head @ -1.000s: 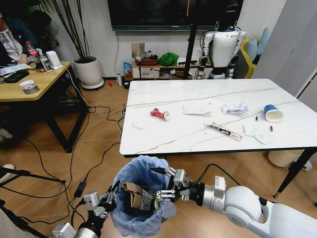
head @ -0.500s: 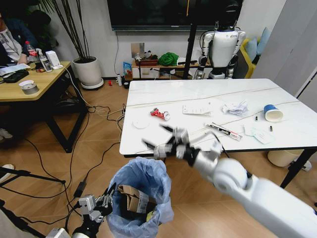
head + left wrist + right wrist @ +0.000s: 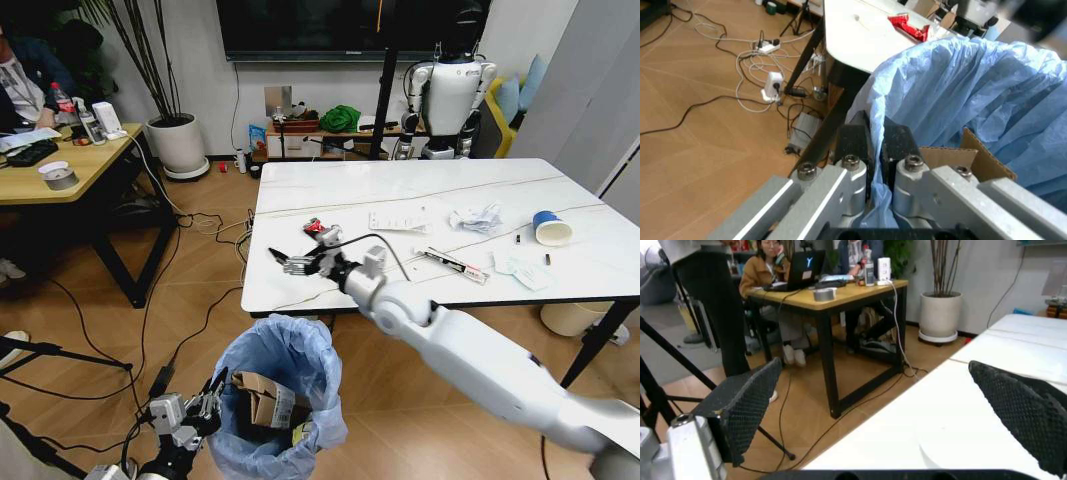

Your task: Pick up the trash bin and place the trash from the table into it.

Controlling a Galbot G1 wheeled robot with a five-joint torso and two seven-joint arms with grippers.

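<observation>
White marble is filling the middle of the head view, where the table (image 3: 430, 200) is carrying the scattered trash: a crushed red can (image 3: 318, 229) near the left end, a white printed sheet (image 3: 398, 221) beyond it, crumpled white paper (image 3: 477, 217) further right, and a blue-and-white paper cup (image 3: 550, 228) at the far right.

Reaching over the table's near-left corner, the right gripper (image 3: 302, 262) is hanging with its jaws spread wide and nothing between them; the right wrist view is showing both dark pads (image 3: 747, 407) well apart above the white top with a round white lid on it. The red can is lying just beyond the spread jaws and slightly to their right, on the far side from the robot, so the round white lid by the jaws looks like the nearest piece. The can's long axis seems to be running roughly left to right across the table, which would suit jaws closing across its short width.

Down below the table edge, the left gripper (image 3: 873, 150) is pinching the rim of the light-blue bag of the trash bin (image 3: 280, 390), jaws pressed together on the plastic. Folded brown cardboard (image 3: 265, 400) is sitting inside the bin already. The bin is hanging near and left of the can, so the right arm is clearly the closer one to the litter.
</observation>
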